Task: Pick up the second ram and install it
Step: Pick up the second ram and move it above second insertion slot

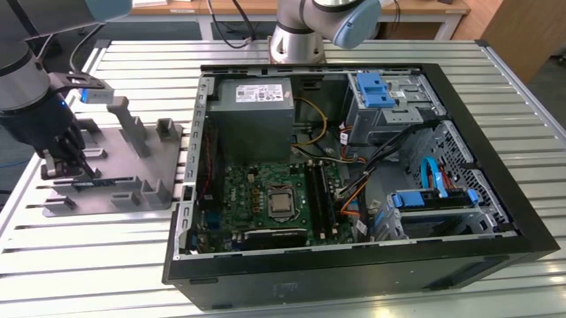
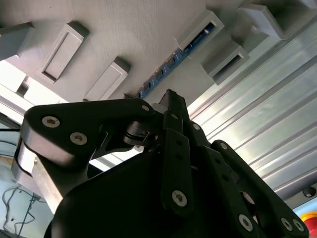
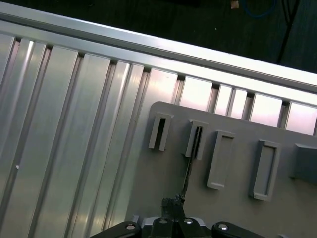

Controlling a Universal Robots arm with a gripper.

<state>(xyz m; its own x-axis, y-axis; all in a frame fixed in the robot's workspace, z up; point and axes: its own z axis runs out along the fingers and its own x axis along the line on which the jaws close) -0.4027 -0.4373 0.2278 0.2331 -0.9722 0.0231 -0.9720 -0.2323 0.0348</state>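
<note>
Thin, narrow blue ram, small dark parts along it, standing on edge in a slot of the grey tray at the exterior view's left, beside the open case. Gripper low over the tray, tip at one end of the ram; closed.
</note>
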